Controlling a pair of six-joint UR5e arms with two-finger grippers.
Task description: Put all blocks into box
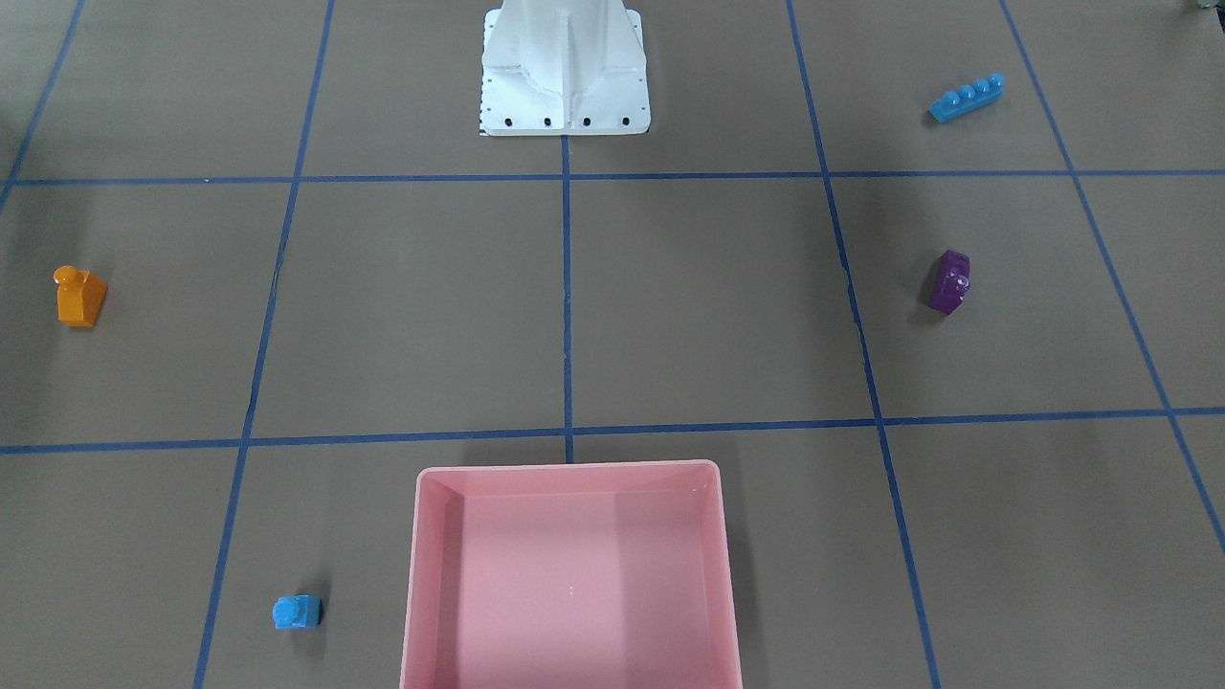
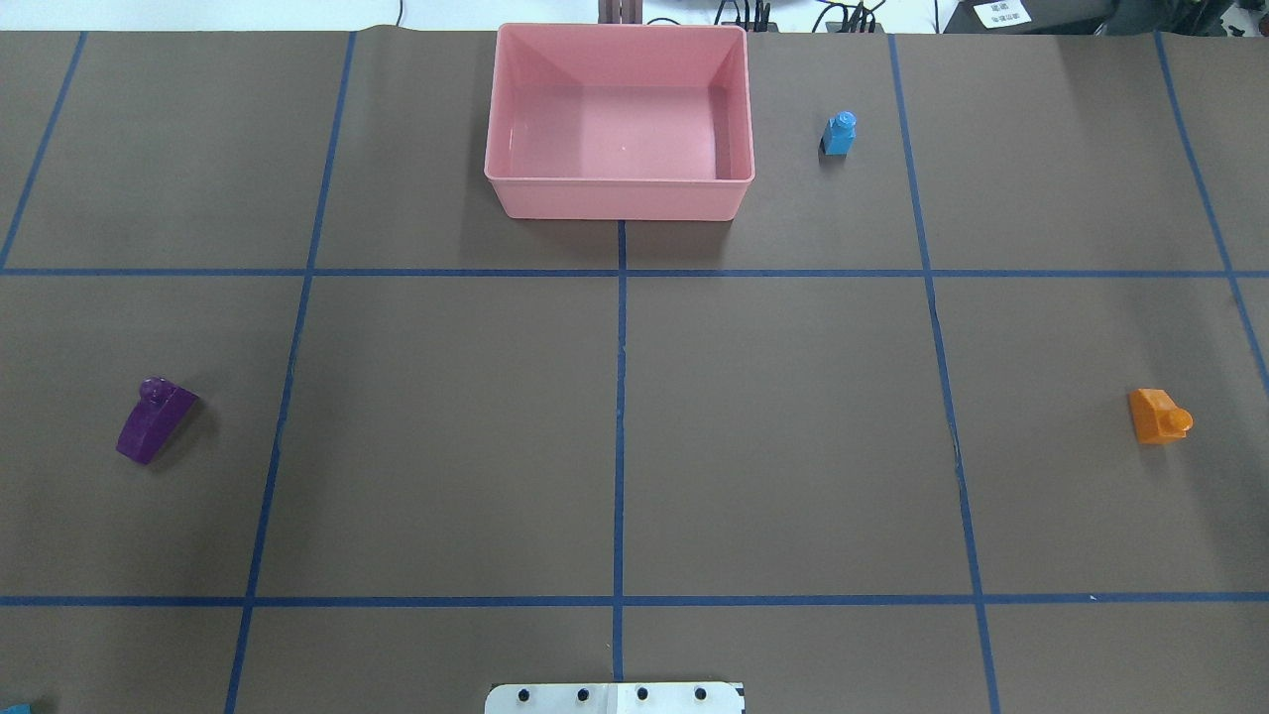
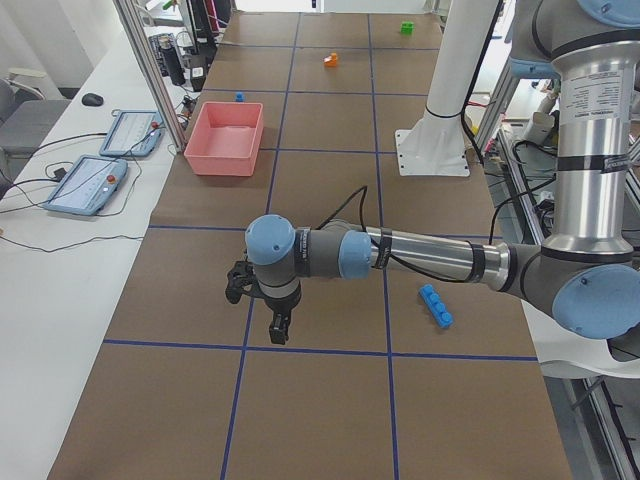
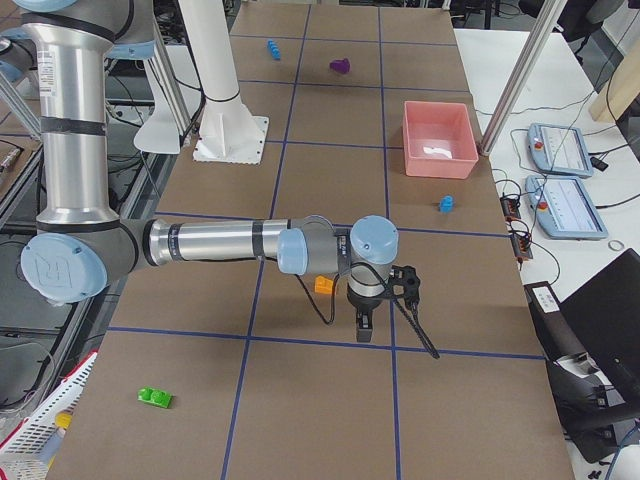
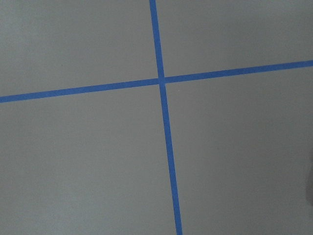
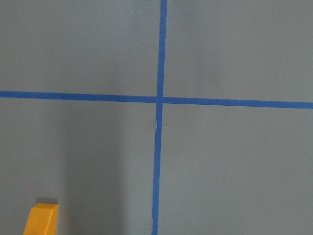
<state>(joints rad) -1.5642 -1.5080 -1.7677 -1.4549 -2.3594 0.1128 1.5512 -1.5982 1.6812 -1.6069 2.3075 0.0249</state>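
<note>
Starting the clear-out looks to be the step in hand: the box (image 2: 617, 203) holds nothing, and all five blocks lie on the matte brown table (image 2: 793, 446) with its blue tape grid. The right pincer (image 4: 362, 322) hangs over a tape crossing, with the orange block (image 2: 1155, 416) just beside it on the robot's side. The small blue block (image 2: 839, 134) sits well ahead of it, near the box, and the green block (image 4: 155, 398) is well apart behind it. The left pincer (image 3: 272, 318) hangs over another crossing, with the long blue block (image 1: 967, 98) nearer the base and the purple block (image 2: 154, 421) close by. Both pincers are open, their fingers spread wide. The box lies well apart from both, far across the table and midway between them. For a clean pick I would take the orange block first. The fingers should close on its flat parallel sides, not its slope or stud, since this glossy hard plastic would likely slip. The box's smooth pink walls are low and its corners rounded, so a release from just above the floor should do.
</note>
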